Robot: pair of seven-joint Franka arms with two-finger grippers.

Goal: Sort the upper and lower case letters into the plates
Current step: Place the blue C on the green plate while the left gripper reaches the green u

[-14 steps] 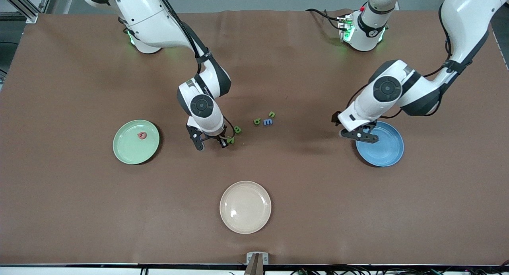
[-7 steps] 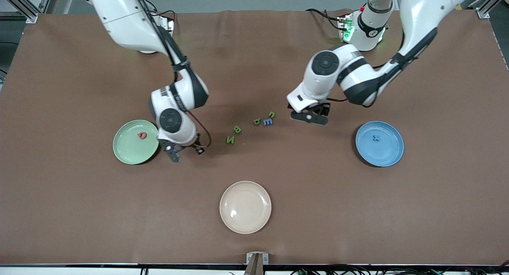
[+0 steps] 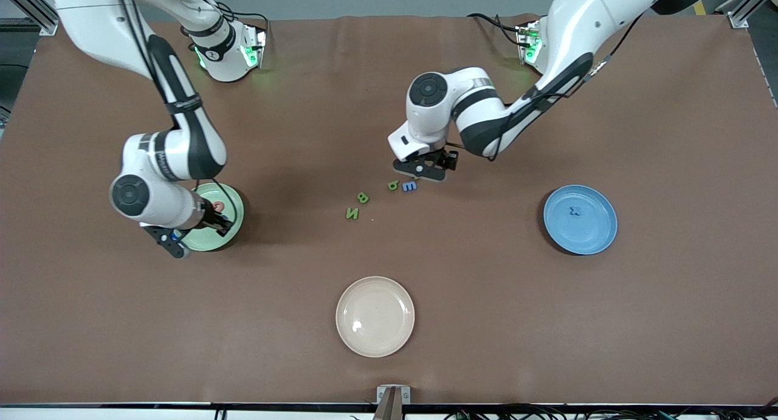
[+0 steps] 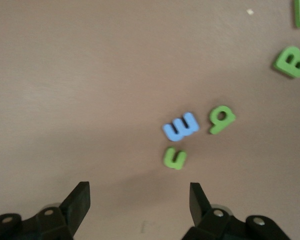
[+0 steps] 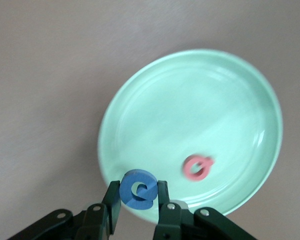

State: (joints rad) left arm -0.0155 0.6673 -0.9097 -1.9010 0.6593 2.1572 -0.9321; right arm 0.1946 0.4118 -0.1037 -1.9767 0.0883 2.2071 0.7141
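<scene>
My right gripper (image 5: 138,190) (image 3: 196,233) is shut on a blue letter (image 5: 137,195) and hangs over the edge of the pale green plate (image 5: 190,115) (image 3: 209,242). A red letter (image 5: 197,167) (image 3: 219,206) lies in that plate. My left gripper (image 4: 140,197) (image 3: 425,169) is open and empty above the loose letters at mid-table. Below it lie a small green letter (image 4: 175,158), a blue letter (image 4: 181,126) (image 3: 409,186) and another green letter (image 4: 221,119) (image 3: 393,185). A green B (image 3: 363,197) and a green N (image 3: 352,213) lie nearer the front camera. The blue plate (image 3: 598,234) holds a blue letter (image 3: 574,211).
A cream-beige plate (image 3: 375,316) sits near the table's front edge, with nothing in it. Brown table covering runs under everything. Both arm bases stand along the table's back edge.
My right gripper carried the blue letter from beside the green N to over the green plate. My left gripper left the blue plate, where a blue letter now shows, and came over the loose letters.
</scene>
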